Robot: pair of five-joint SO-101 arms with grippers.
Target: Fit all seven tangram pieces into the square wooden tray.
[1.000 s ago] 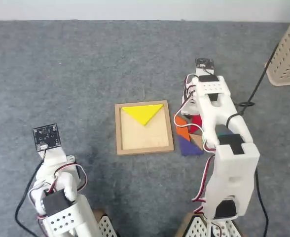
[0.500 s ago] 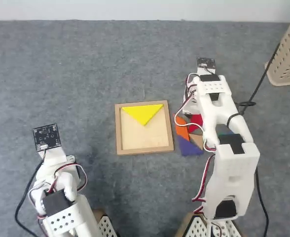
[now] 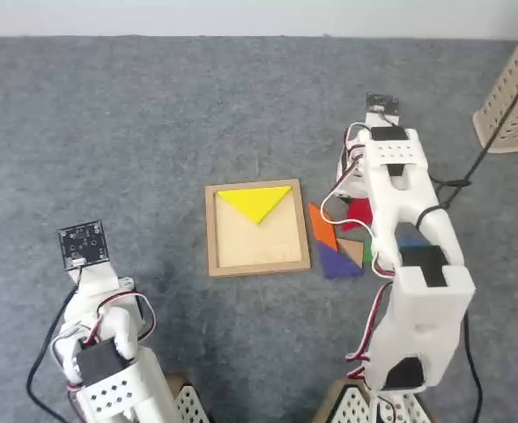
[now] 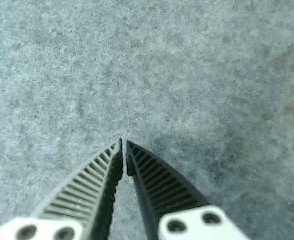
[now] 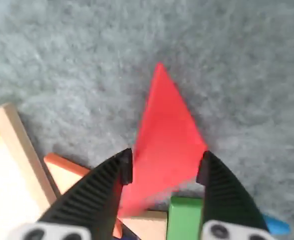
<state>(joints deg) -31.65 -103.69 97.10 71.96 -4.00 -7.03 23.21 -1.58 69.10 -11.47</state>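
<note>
The right hand (image 5: 165, 157) hangs low over the table (image 3: 153, 115), its two fingers apart and standing one on each side of the red triangle (image 5: 164, 115). I cannot tell whether the pads touch the triangle's edges. The triangle lies flat on the grey felt-like surface, just beside a green piece (image 5: 184, 215) and an orange piece (image 3: 323, 231), in a loose cluster with a purple piece (image 3: 336, 261) at three o'clock from the tray (image 3: 213, 256). The tray sits mid-table, holding one yellow triangle (image 3: 255, 203) against its twelve o'clock edge.

The red triangle looks thin, stiff and light, probably painted wood, so it is not fragile but likely slick. Its sides slope, and a pinch near the point could squeeze it out. The surer hold seems to be across the broad part, with the fingers pressed low into the soft surface to catch the shallow edges.

The left hand (image 4: 123, 145), fingers together and empty, rests over bare table at seven o'clock, well apart.
</note>
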